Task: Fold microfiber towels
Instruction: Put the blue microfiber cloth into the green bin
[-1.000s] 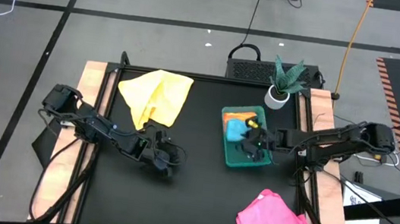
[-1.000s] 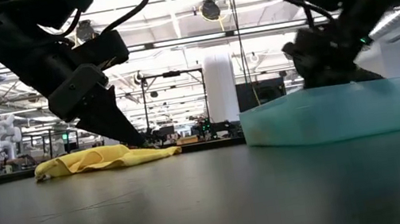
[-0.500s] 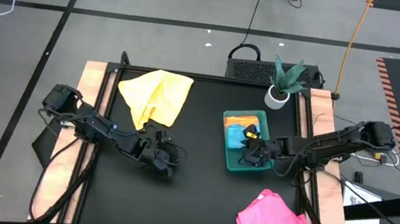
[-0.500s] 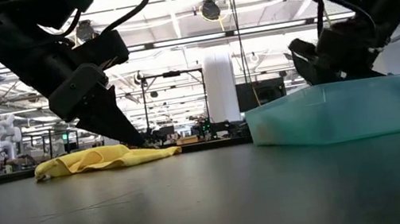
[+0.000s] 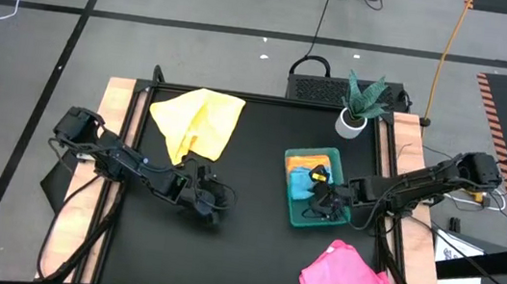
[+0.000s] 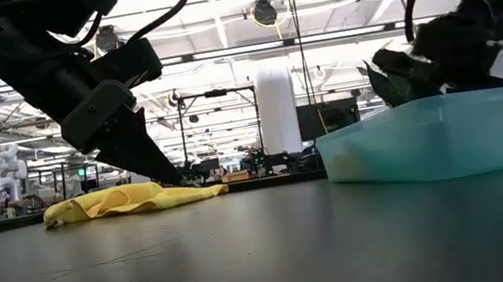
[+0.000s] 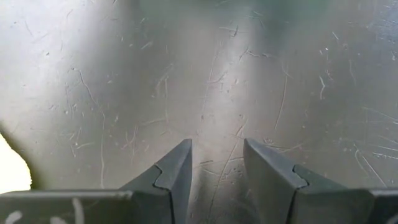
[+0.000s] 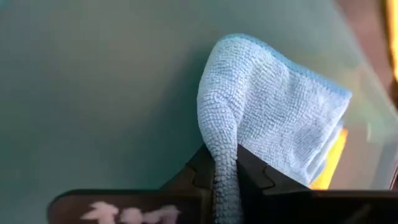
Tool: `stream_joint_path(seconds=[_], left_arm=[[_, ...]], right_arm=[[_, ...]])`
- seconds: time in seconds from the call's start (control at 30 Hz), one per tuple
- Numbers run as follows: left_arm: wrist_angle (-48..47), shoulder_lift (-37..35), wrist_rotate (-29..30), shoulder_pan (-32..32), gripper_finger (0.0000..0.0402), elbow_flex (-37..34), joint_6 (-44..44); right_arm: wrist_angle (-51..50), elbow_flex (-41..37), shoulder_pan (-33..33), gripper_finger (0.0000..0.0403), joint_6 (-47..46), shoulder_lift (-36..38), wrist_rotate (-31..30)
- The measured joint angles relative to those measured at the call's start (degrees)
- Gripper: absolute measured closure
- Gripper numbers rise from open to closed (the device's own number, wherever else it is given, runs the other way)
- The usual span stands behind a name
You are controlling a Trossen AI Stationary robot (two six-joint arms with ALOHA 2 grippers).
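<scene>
Bench (image 5: 241, 247): black top, both arms over it. Green tray (image 5: 306, 216) sits right under the right end effector (image 5: 321, 197), which is pinched almost shut on a fold of the blue towel (image 8: 273, 118) inside the tray. An orange-yellow towel (image 5: 308, 156) lies just beyond it in the same tray. Pink towel (image 5: 345, 277) lies on the bench near that end effector. Open yellow towel (image 5: 198, 121) lies beyond the left end effector (image 7: 214, 177), which waits part open, empty.

Step, I'd say: placing the blue towel in the tray. Next: let go of the towel, leave it in the tray.

Blue towel is bunched, long axis trailing away from the fingers.
</scene>
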State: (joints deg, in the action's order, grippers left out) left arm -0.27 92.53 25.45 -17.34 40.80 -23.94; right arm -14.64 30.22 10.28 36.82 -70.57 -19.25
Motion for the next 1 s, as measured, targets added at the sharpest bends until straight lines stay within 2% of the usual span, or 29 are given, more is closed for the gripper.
stream_joint_path(seconds=[0.2, 0.43, 0.53, 0.7, 0.87, 1.0], left_arm=[[0.0, 0.0, 0.0, 0.0, 0.0257, 0.0, -0.1], [0.0, 0.0, 0.0, 0.1, 0.0257, 0.0, -0.1], [0.0, 0.0, 0.0, 0.1, 0.0257, 0.0, -0.1], [0.5, 0.0, 0.0, 0.1, 0.0257, 0.0, -0.6], [0.6, 0.0, 0.0, 0.1, 0.0257, 0.0, -0.6], [0.9, 0.0, 0.0, 0.1, 0.0257, 0.0, -0.6]], right_arm=[[1.0, 1.0, 1.3, 0.0316, -7.3, 0.0, 1.9], [-11.8, 9.0, 2.2, 0.0220, -20.2, 0.0, 11.2], [-14.8, 13.0, 2.5, 0.0199, -28.9, 0.0, 14.4], [-14.6, 16.0, 1.2, 0.0216, -43.3, 0.0, 12.8], [-14.1, 14.1, -0.6, 0.0273, -53.1, -0.9, 7.0], [-8.2, 10.7, -2.2, 0.0324, -56.1, -3.0, 5.7]])
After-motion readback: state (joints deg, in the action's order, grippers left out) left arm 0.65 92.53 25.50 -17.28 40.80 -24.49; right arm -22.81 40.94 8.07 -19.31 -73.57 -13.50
